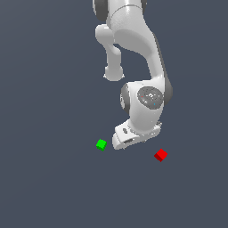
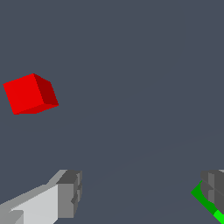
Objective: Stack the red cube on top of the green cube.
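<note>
Bending down from the top of the exterior view, the white arm (image 1: pixel 133 49) is seen with its hand lowered close to the table (image 1: pixel 49 187), between the two cubes. The fingers (image 2: pixel 70 194) are spread wide in the wrist view, with nothing held. The red cube (image 1: pixel 160 155), small and bright, lies to the exterior view's right of the hand. The green cube (image 1: pixel 101 144) lies just beside the hand on the left, seemingly untouched.

The white arm (image 1: pixel 142 84) hangs low between the green cube (image 1: pixel 101 144) and the red cube (image 1: pixel 160 155), touching neither.
</note>
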{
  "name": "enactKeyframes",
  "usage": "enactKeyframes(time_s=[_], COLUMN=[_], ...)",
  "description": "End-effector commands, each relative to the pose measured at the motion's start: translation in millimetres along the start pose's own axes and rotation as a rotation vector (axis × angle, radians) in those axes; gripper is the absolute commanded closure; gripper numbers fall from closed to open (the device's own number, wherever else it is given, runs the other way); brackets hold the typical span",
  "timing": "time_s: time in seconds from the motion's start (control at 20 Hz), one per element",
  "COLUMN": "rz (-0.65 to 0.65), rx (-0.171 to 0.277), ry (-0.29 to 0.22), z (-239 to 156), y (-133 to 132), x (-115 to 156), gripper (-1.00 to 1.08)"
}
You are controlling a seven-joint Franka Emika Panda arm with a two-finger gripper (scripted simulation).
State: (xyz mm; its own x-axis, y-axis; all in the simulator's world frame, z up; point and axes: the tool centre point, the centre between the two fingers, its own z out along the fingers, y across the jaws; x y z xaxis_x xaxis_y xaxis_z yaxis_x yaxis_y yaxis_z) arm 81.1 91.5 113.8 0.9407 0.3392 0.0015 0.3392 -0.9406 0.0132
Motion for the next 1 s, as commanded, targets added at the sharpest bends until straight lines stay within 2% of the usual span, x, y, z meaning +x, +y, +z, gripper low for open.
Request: enactKeyframes(time_s=[0.0, 0.5, 0.95], rz=[-0.063, -0.264, -0.339], rx=[0.003, 0.011, 0.013], ry=[0.001, 0.001, 0.001], z=[8.2, 33.3, 42.0], y=[-22.0, -98.4, -128.4], x=[16.3, 57.8, 68.9], gripper=[-0.92, -0.92, -0.92])
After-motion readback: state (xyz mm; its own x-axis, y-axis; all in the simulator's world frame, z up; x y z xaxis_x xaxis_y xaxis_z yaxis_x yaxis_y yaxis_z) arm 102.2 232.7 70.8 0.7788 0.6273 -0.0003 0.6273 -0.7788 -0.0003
